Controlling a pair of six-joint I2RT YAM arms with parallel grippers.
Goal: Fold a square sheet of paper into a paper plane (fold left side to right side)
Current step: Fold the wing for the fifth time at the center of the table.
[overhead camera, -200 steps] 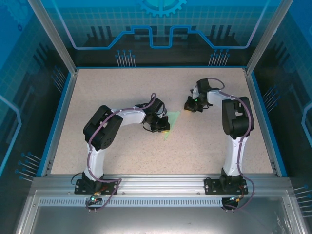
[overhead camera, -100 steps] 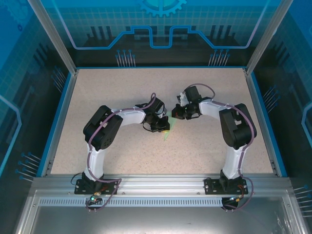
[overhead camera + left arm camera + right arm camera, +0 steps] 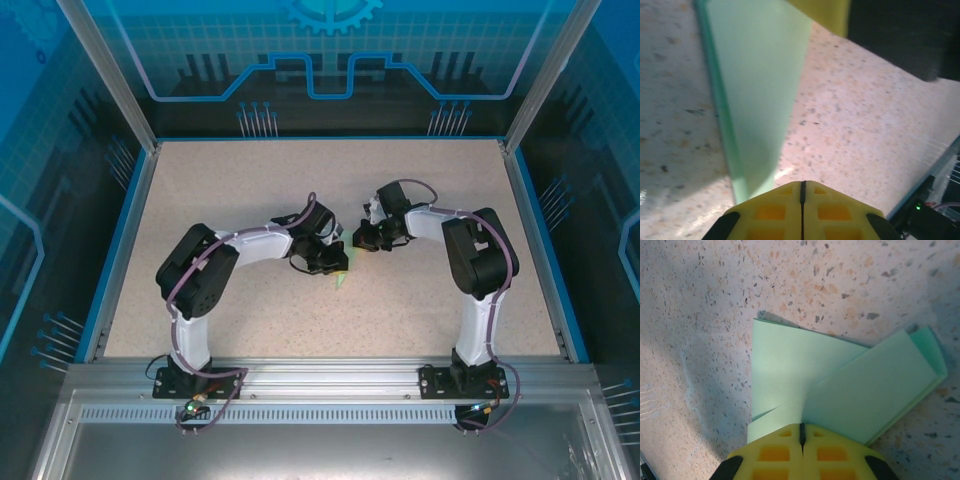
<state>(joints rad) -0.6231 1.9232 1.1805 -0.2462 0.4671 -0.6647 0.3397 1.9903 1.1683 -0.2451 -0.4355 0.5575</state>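
The green paper (image 3: 840,385), creased into a long pointed shape, lies flat in the middle of the desk (image 3: 250,180), its long line running from far to near. The left pincer (image 3: 801,184) is clenched at the thin near point and the right pincer (image 3: 801,427) is clenched at the wide far end, so both arms are right at the paper, one at each end. The right tip seems to press down on it rather than pinch it, while the left is lifted just above it, though I cannot be sure, and the next fold would have to swing the left side over that long line.
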